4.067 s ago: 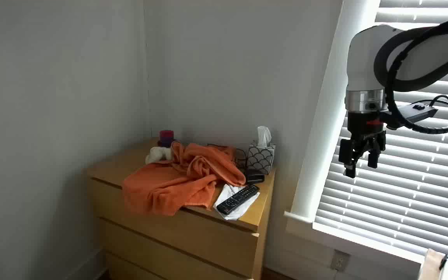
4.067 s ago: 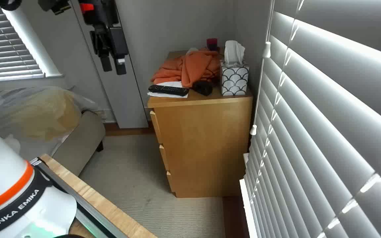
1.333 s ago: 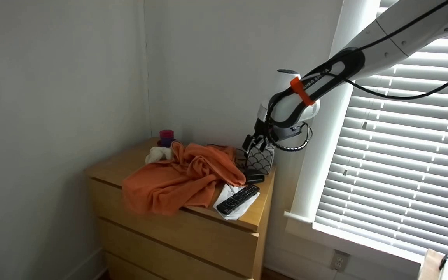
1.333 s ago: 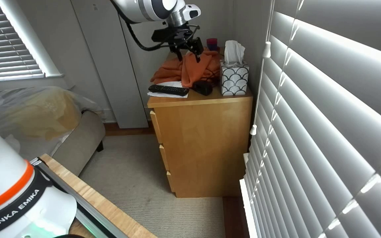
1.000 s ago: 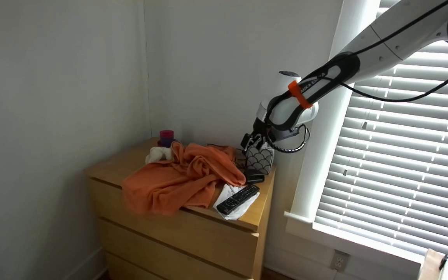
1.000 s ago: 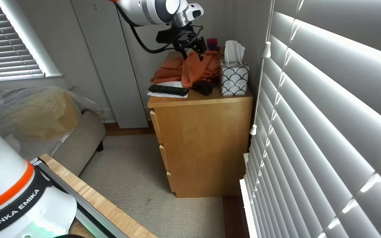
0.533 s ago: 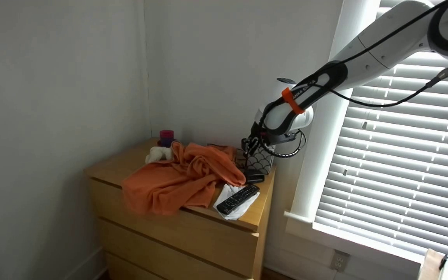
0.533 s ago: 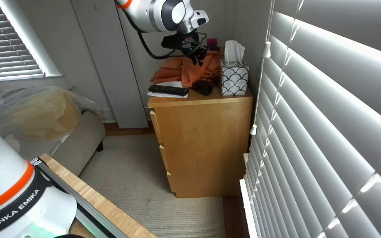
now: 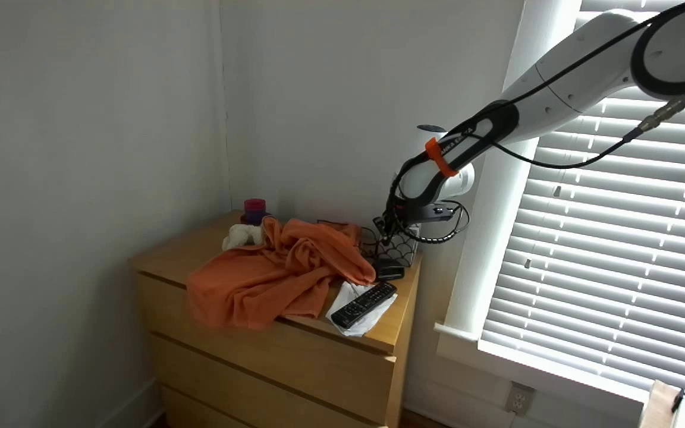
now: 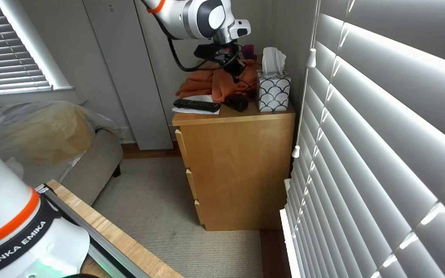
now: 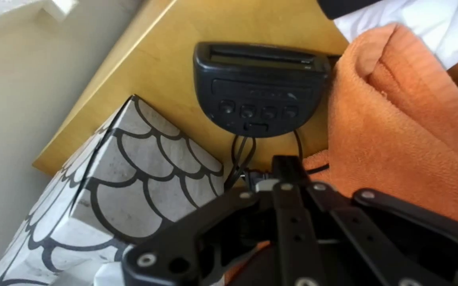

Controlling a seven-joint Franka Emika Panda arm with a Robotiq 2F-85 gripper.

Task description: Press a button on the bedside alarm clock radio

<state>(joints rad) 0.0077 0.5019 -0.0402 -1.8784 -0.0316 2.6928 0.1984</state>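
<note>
The two fingers (image 11: 288,169) of your gripper (image 11: 277,176) are together in a narrow tip, side by side, one black, the other with a pale grey patch near its end. In both exterior views they end in the air near the black clock radio (image 11: 261,91), higher than it and apart from it. In your wrist view the clock radio sits on the wooden dresser (image 10: 242,166), beyond the fingertips, its display (image 11: 261,57) along the far edge and four round buttons (image 11: 247,111) in a row toward the near, curved side. Thin black cables (image 11: 237,159) run from it toward the fingertips; it is unclear whether they touch.

The gripper points down, tilted slightly. Above it your white arm (image 9: 562,83) stretches long over the dresser, sloping down from the upper right in an exterior view, in front of window blinds (image 9: 616,267).

In your wrist view, a tissue box (image 11: 145,171) with a scalloped pattern stands to the left of the clock radio, and an orange towel (image 11: 396,131) bunches just beside it on the right. A black remote control (image 9: 363,304) rests on a crumpled white sheet (image 9: 348,293) near the dresser's edge. A pink and purple cup (image 9: 254,208) stands beyond the towel.
</note>
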